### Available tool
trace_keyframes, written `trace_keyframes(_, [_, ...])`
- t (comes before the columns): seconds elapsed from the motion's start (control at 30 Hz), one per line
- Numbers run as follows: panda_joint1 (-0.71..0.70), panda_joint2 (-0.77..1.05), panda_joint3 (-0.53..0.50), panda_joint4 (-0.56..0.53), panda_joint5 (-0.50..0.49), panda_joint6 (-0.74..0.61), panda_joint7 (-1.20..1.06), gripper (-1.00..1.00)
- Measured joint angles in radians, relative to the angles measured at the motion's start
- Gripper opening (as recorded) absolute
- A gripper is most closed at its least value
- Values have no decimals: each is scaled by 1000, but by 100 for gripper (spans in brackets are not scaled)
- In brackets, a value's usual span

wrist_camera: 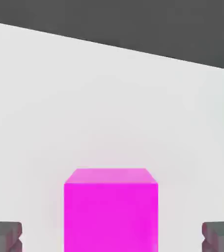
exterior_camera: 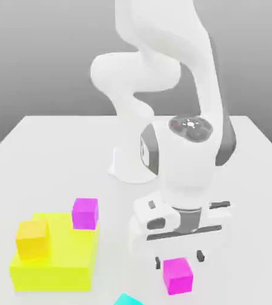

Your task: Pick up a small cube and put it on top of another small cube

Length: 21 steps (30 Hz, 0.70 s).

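The open gripper (exterior_camera: 179,260) hangs over the magenta cube (exterior_camera: 178,276), its fingers apart, apparently not touching it.

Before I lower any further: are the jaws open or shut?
Open: the hand view shows the jaws wide apart, one on each side of the magenta cube, with table visible between each and the cube.

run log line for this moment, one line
gripper: open | pose: above magenta cube, fingers to either side | held: nothing | purple cube: on yellow block | stack: not made
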Motion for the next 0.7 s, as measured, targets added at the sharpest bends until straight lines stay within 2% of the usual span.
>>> trace_keyframes(0.23, [1,8,-1,1,-4,7,3,-100])
trace_keyframes(0.43, [-41,-180,19,-30,40,-150,-23,-100])
trace_keyframes(0.57, [-153,-290,-91,-10,53,-279,17,-100])
trace_keyframes(0.7, [-386,-416,-189,26,72,-440,70,-100])
